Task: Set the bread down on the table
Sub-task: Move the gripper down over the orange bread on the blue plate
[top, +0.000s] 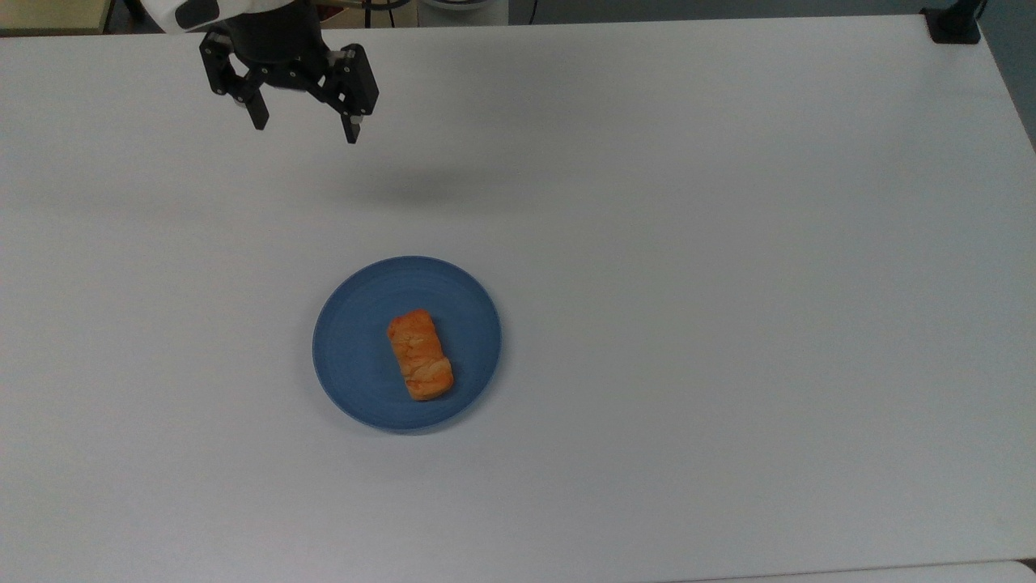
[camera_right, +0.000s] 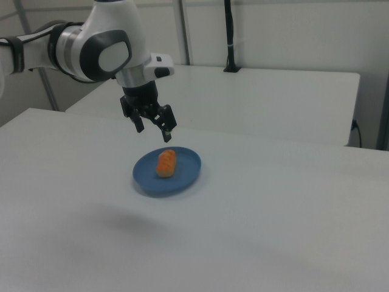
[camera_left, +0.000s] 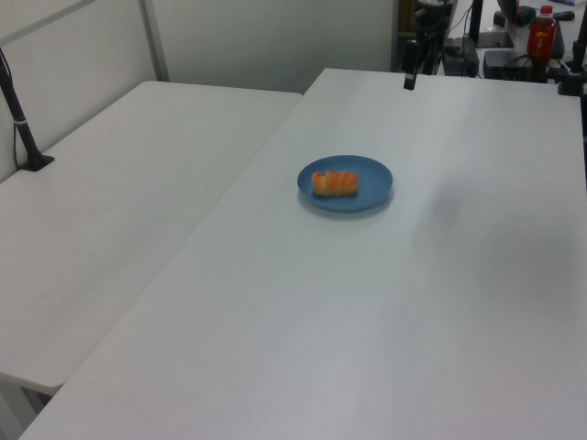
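The bread (top: 420, 355) (camera_left: 335, 183) (camera_right: 166, 163), a small orange-brown roll, lies on a round blue plate (top: 350, 348) (camera_left: 369, 171) (camera_right: 185, 173) near the middle of the white table (top: 728, 283) (camera_left: 385, 302) (camera_right: 273, 231). My gripper (top: 306, 129) (camera_right: 154, 132) hangs open and empty high above the table. In the top view it is far toward the upper left of the plate, near the table's far edge. In the left view my gripper (camera_left: 410, 81) hangs beyond the plate at the table's far end.
A second white table (camera_left: 119, 202) (camera_right: 273, 91) adjoins this one. A black post base (top: 955, 24) stands at the top view's upper right corner. A red bottle (camera_left: 542, 32) and dark equipment sit beyond the far edge in the left view.
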`<state>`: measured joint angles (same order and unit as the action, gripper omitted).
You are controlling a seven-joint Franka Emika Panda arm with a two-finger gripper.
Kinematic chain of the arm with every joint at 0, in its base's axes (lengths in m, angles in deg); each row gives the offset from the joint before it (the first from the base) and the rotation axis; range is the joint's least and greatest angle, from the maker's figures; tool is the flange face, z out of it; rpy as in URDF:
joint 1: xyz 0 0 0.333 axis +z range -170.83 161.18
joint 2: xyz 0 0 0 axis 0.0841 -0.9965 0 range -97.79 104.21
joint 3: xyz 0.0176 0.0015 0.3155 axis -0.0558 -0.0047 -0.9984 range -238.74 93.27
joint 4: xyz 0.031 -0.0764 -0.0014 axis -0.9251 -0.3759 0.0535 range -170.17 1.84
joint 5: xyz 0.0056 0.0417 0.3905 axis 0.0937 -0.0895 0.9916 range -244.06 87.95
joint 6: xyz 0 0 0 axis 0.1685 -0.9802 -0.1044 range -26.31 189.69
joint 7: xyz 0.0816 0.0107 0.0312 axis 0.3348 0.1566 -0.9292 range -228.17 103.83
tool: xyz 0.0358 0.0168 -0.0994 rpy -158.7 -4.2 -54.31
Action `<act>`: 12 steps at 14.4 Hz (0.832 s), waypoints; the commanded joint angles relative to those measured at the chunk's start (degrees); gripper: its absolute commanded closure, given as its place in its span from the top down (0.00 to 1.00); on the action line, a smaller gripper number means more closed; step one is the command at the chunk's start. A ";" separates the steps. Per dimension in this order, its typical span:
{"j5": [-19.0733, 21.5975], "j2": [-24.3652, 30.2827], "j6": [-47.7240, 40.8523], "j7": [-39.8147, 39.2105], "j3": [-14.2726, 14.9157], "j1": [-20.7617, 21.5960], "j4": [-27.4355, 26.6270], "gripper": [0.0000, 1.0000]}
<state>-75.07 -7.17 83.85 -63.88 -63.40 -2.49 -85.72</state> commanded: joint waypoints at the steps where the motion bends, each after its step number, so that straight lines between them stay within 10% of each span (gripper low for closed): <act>1: 1.85 -5.25 2.37 -2.07 0.16 1.17 4.53 1.00; 12: 2.82 -20.98 16.33 -10.95 0.51 5.66 10.70 1.00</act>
<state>-73.34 -23.65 95.52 -73.19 -63.78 1.76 -76.96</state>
